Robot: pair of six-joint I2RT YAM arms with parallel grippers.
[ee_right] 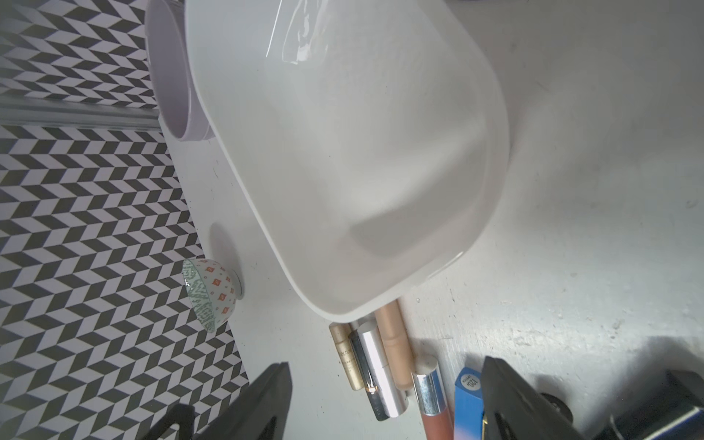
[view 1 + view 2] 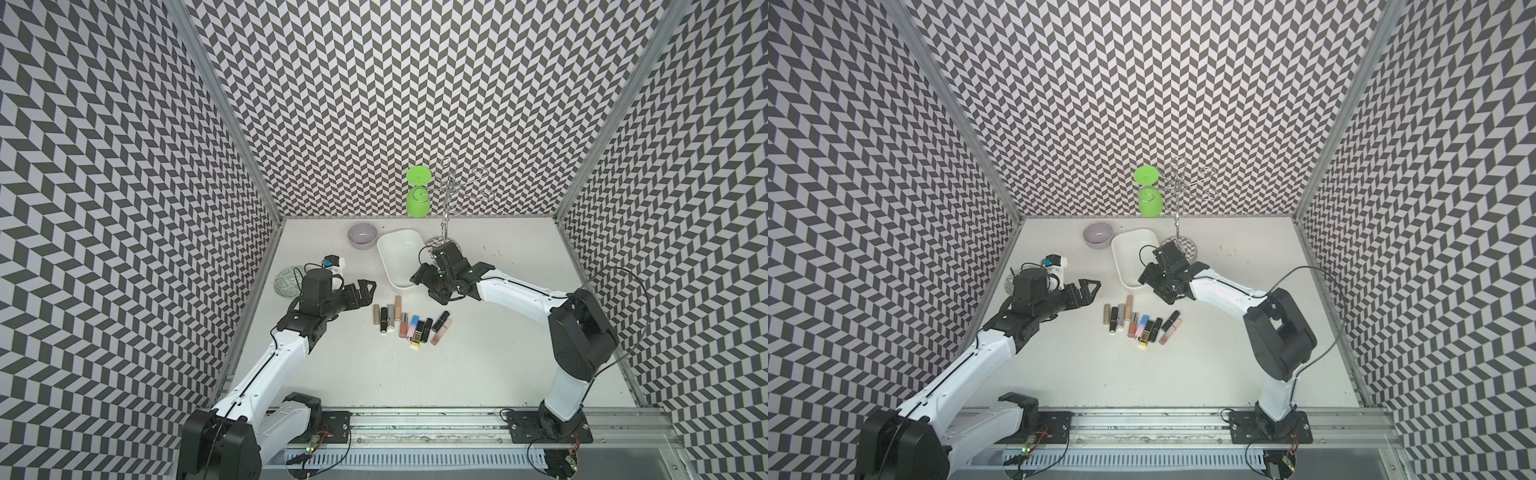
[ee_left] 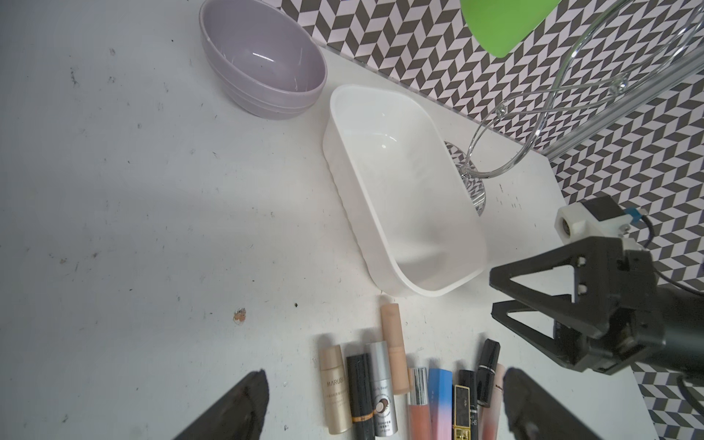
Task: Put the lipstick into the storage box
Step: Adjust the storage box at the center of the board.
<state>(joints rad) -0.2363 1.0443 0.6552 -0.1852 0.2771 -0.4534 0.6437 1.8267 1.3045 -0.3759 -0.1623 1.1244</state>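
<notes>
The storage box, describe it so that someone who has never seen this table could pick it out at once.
On the white table, look towards the back wall, just beyond the row of lipsticks. The storage box sits there, right of the lilac-grey bowl. It is the only rectangular container: white, glossy, shallow, round-cornered and empty, where the bowl is round.

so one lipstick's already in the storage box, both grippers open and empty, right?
No: the storage box is empty, per the left wrist view; the lipsticks all lie on the table. The left gripper and right gripper are open and empty.
</notes>
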